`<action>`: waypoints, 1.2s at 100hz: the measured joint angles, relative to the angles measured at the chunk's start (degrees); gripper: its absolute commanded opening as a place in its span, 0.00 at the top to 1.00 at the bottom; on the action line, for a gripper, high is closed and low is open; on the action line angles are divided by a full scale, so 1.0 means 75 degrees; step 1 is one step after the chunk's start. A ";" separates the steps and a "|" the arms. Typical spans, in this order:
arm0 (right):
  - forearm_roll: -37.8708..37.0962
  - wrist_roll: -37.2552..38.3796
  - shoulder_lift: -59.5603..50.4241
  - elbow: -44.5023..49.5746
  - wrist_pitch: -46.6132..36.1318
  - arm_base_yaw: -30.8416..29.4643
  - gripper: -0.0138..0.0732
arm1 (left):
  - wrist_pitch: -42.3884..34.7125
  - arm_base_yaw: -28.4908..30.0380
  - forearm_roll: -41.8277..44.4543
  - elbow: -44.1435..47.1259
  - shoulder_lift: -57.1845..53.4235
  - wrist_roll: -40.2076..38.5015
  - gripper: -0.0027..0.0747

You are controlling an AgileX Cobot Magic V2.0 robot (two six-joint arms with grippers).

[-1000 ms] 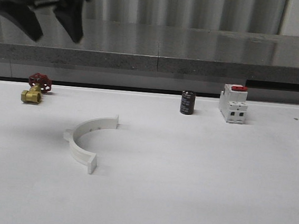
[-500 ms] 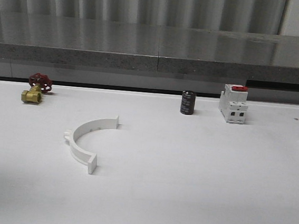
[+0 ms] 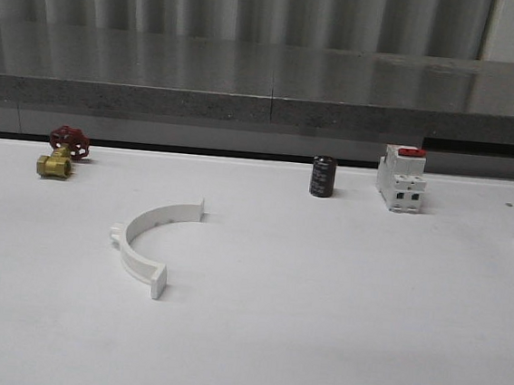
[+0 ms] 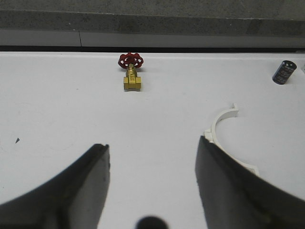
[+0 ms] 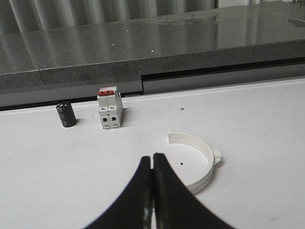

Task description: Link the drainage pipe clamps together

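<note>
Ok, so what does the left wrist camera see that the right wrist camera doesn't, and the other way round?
Left wrist view, not the right: the brass valve with its red handwheel, one clamp half lying beside the open left claw.
Right wrist view, not the left: the white breaker with a red switch, the other clamp half just past the shut right claw.
Both: the black cylinder, the white table and the grey ledge behind it.
</note>
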 measured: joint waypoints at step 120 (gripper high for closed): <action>0.0000 0.0014 0.5592 -0.5458 0.3903 0.0000 0.81 | -0.0029 0.0000 -0.0019 0.0441 -0.0648 0.0003 0.99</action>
